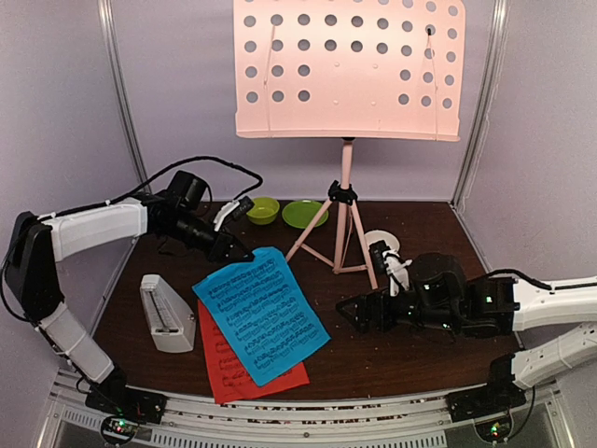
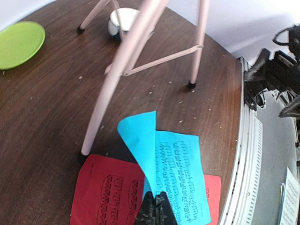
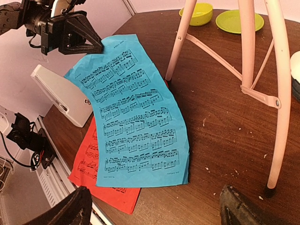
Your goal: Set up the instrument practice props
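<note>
My left gripper (image 1: 238,250) is shut on the far edge of the blue sheet-music page (image 1: 263,313), which curls up from the table where it is pinched (image 2: 180,173). The blue page lies across a red page (image 1: 229,373) that is flat on the wood. A white pyramid metronome (image 1: 166,313) stands left of the pages. The pale pink perforated music stand (image 1: 347,70) rises at the back on tripod legs (image 1: 340,224). My right gripper (image 1: 359,313) hovers open to the right of the pages, nothing between its fingers (image 3: 154,208).
A green bowl (image 1: 263,210) and a green plate (image 1: 304,214) sit at the back, behind the stand's legs. A small white bowl (image 1: 382,245) stands right of the legs, close to my right arm. Crumbs dot the brown table (image 1: 410,355).
</note>
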You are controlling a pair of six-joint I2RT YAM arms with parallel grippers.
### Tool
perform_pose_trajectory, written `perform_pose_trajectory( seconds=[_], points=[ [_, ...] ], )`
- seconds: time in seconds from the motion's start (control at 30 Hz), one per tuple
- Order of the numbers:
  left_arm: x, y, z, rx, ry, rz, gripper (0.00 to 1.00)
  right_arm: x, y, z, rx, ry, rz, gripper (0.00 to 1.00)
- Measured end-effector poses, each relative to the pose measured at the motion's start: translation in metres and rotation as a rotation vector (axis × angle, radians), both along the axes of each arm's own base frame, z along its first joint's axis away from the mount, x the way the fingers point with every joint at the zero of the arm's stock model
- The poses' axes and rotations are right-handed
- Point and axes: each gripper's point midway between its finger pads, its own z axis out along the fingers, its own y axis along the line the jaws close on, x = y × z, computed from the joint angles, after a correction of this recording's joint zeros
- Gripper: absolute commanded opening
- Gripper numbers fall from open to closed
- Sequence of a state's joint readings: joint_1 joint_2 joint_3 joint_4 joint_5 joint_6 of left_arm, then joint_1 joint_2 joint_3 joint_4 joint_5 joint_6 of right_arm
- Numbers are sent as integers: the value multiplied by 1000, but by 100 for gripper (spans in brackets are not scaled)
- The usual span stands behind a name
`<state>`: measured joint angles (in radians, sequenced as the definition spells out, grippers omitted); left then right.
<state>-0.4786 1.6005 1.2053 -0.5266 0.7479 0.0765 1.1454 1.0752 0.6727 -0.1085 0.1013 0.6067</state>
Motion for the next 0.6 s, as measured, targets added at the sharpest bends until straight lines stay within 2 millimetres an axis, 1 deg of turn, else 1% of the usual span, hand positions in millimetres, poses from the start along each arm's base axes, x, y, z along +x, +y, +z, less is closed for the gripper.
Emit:
perform_pose_trajectory(
  seconds=[0.1, 0.27, 0.43, 0.6],
  points=[
    [-12, -7, 13, -8, -38, -33, 0, 0, 2, 2, 13, -12, 9, 94],
    [-29, -14, 25, -16, -63, -69, 0, -1, 6, 5, 23, -34, 35, 92],
    [-44, -19, 36, -16, -109, -99, 0, -3, 10, 9, 19, -64, 71, 88],
    [-71, -28, 53, -27, -162, -161, 0, -8, 14, 9, -14, -112, 133, 85]
  ],
)
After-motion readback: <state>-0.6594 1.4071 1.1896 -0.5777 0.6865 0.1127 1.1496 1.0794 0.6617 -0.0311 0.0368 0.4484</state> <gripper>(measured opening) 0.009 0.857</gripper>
